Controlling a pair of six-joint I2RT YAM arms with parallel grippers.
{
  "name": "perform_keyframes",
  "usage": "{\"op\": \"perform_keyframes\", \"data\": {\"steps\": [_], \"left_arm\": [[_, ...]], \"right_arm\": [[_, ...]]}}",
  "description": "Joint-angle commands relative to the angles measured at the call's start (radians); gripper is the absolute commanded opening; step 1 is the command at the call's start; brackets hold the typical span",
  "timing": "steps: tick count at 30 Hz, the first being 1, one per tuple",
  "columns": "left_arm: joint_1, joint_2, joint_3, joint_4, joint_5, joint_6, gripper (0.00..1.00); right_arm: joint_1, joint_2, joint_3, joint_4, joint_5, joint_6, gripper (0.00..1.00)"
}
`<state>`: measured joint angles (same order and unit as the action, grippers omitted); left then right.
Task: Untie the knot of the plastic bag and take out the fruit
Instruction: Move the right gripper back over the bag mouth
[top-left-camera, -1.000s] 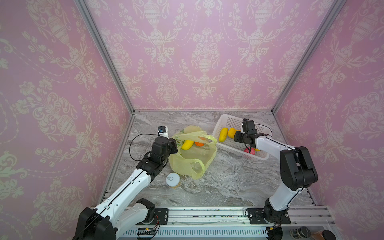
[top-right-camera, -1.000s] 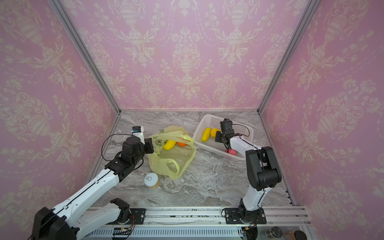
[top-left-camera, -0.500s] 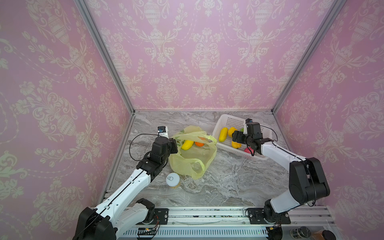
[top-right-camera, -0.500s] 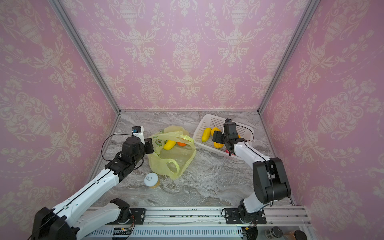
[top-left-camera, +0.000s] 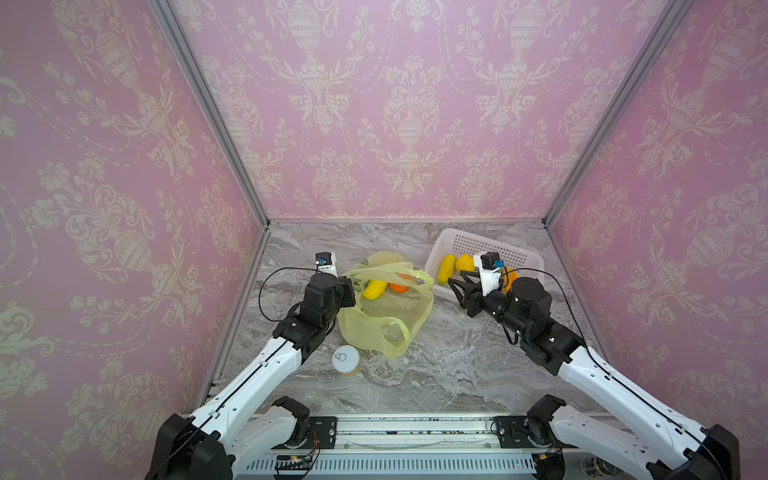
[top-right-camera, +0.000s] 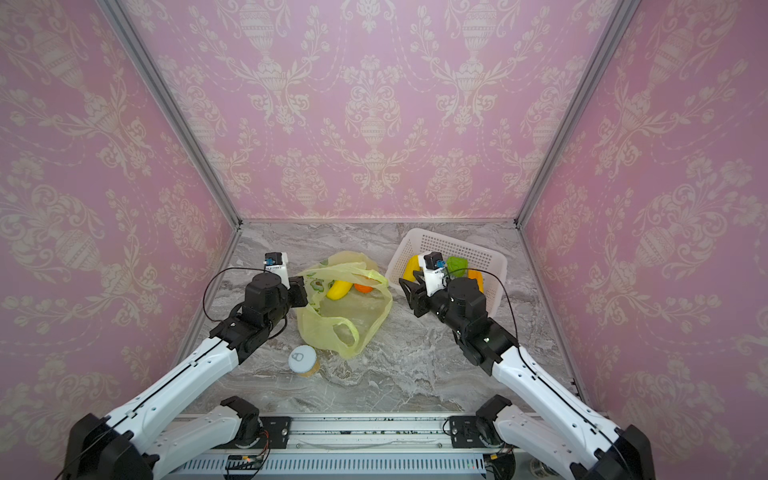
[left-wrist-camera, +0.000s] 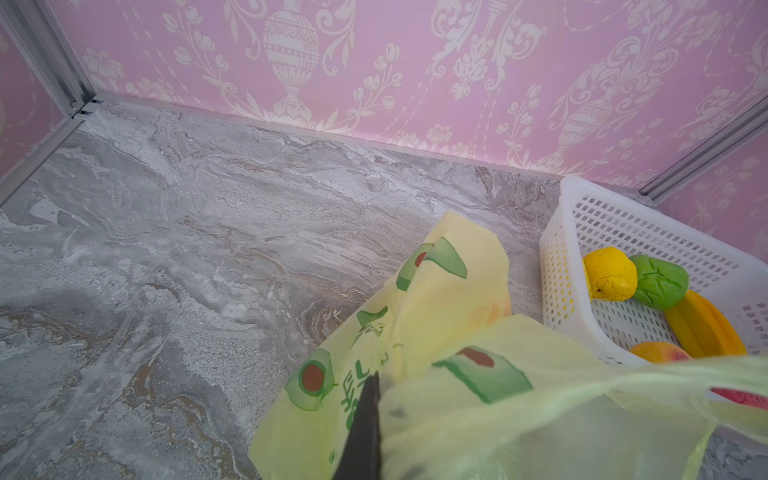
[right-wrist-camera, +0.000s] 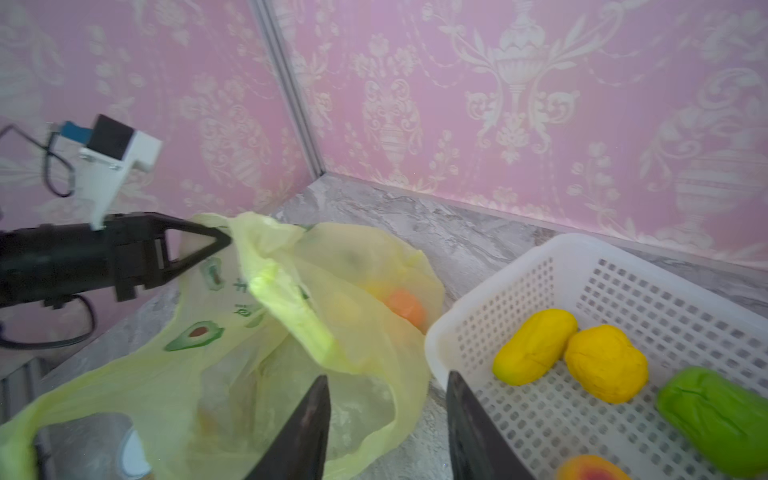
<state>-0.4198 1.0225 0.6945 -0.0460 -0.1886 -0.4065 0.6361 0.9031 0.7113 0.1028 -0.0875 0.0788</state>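
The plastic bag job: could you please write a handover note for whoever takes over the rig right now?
Left gripper: jaws shut on the rim of the plastic bag, holding its mouth open.
Right gripper: jaws open, empty, between bag and white basket.
Done: no knot shows; several fruits lie in the basket.
To do: a yellow fruit and an orange fruit lie in the bag; take them out.

Thin translucent plastic bag (top-left-camera: 368, 332); perforated matt plastic basket (top-left-camera: 515, 253)

White perforated basket (top-left-camera: 498, 245) just beside the right hand (top-left-camera: 456, 277), round can (top-left-camera: 345, 359) with white pull-tab lid upright on the grey marbled worktop (top-left-camera: 436, 374), apart from the left hand (top-left-camera: 351, 286) on its near side, pink damask wallpaper (top-left-camera: 407, 104), aluminium corner posts (top-left-camera: 216, 120).
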Motion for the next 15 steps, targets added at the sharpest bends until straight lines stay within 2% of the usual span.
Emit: {"op": "perform_keyframes", "data": {"steps": [1, 4, 7, 15], "left_arm": [[0.007, -0.004, 0.006, -0.021, -0.006, -0.006, 0.0], [0.007, -0.007, 0.007, -0.023, -0.007, -0.005, 0.0], [0.007, -0.009, 0.006, -0.024, -0.008, -0.005, 0.0], [0.007, -0.012, 0.007, -0.022, 0.0, -0.005, 0.0]], "right_arm": [[0.11, 0.029, -0.002, -0.018, -0.039, -0.198, 0.45], [0.196, 0.123, 0.049, -0.063, -0.021, -0.276, 0.4], [0.238, 0.235, 0.123, -0.125, -0.006, -0.314, 0.34], [0.261, 0.518, 0.263, -0.171, 0.079, -0.373, 0.2]]}}
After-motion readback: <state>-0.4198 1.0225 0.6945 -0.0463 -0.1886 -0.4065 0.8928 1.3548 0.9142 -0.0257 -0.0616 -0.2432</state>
